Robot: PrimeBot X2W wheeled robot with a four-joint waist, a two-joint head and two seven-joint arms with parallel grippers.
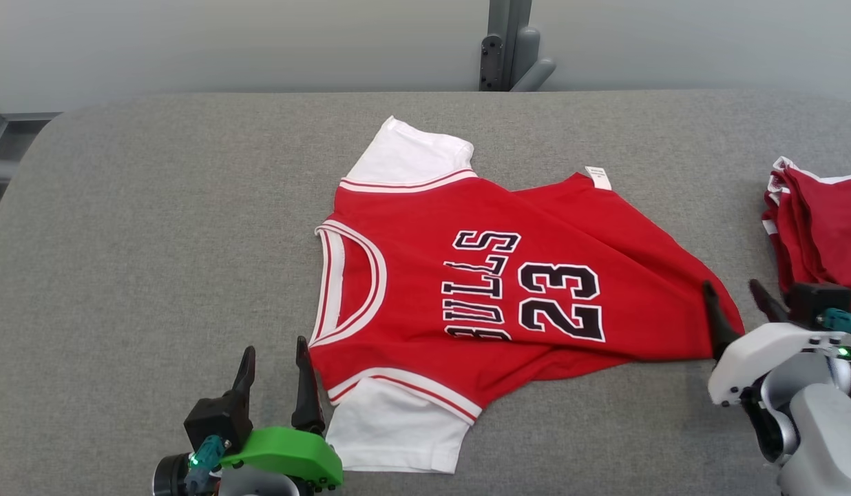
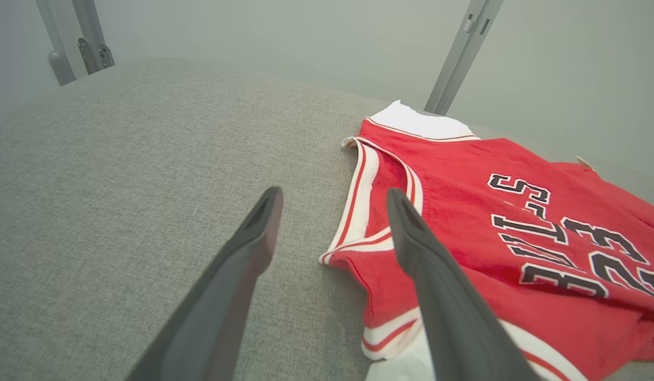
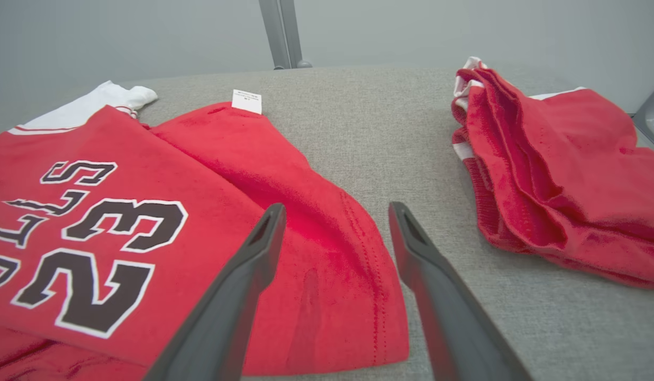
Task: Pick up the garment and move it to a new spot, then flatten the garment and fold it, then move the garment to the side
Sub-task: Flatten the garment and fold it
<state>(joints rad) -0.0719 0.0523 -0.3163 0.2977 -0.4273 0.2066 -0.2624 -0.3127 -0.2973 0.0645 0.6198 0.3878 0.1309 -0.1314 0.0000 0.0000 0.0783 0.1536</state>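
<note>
The red-and-white basketball jersey is lying spread on the grey fabric tabletop. The left gripper and right gripper are standing wide open, holding nothing.

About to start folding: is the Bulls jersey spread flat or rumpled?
Spread out, not fully flat: the Bulls jersey lies face up, sleeves out, but creases run across its hem end.

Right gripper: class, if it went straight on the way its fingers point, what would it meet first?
Likely the bare table beside the jersey hem, short of the red pile. The right gripper is open, one finger over the hem, so depth leaves doubt.
</note>
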